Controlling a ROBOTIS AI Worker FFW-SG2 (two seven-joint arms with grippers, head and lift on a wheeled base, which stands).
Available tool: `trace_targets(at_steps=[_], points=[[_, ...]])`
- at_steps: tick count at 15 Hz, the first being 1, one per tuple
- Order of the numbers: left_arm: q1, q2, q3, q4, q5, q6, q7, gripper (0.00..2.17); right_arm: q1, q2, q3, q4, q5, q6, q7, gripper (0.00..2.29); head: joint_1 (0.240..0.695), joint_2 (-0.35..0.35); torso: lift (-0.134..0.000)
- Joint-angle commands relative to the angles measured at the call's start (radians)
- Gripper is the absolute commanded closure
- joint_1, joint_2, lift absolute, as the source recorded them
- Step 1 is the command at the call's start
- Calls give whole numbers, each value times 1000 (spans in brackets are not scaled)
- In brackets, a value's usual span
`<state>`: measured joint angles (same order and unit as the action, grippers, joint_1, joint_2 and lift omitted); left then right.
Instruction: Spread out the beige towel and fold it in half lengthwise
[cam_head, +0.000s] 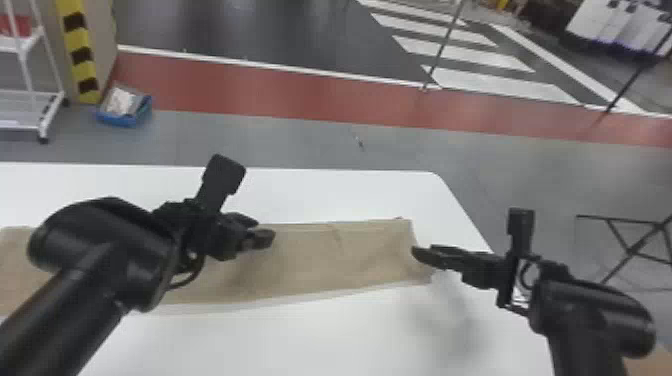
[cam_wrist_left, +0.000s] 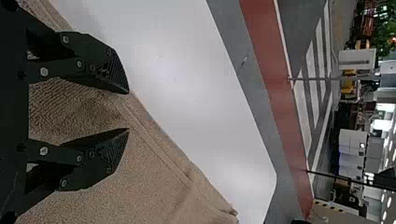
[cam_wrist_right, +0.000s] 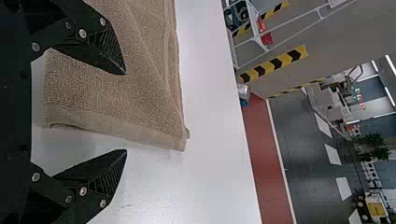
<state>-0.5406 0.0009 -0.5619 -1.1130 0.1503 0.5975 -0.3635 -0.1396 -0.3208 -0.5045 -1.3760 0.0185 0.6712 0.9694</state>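
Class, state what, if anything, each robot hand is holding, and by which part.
Nothing is held: the left hand and the right hand both have open fingers, and the towel lies on the table.

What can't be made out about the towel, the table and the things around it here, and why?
- Towel, far left end: head view, cut off by the left edge.
- Towel's middle stretch: head view, partly behind the left arm.
- Table's near side: head view, cut off by the bottom edge.
- Contents of the blue box: head view, too small and blurred.
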Motion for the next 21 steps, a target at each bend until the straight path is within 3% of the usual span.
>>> trace_targets(at_steps=[1,8,9,10,12,21], points=[[-1,-1,-3,-1,3,0,0,728,0,-1,0,0,0,0,0,340,695,-350,-124],[-2,-1,-16,-1,-18,0,-3,734,0,0,1,0,-2,0,0,340,695,-350,-124],[-2,-1,-18,-1,-24,0,-2,880,0,0,0,0,-3,0,2,340,695,-350,-124],[-2,-1,-19,1,-40,0,6,880,0,0,1,0,-8,0,3,340,695,-350,-124],[-2,-2,-18,1,-40,-12,15,680,5,0,0,0,-9,3,5,340,695,-350,-124],[-24,-4,-38,38,-75,-6,9,701,6,-1,0,0,-15,0,6,340,695,-350,-124]])
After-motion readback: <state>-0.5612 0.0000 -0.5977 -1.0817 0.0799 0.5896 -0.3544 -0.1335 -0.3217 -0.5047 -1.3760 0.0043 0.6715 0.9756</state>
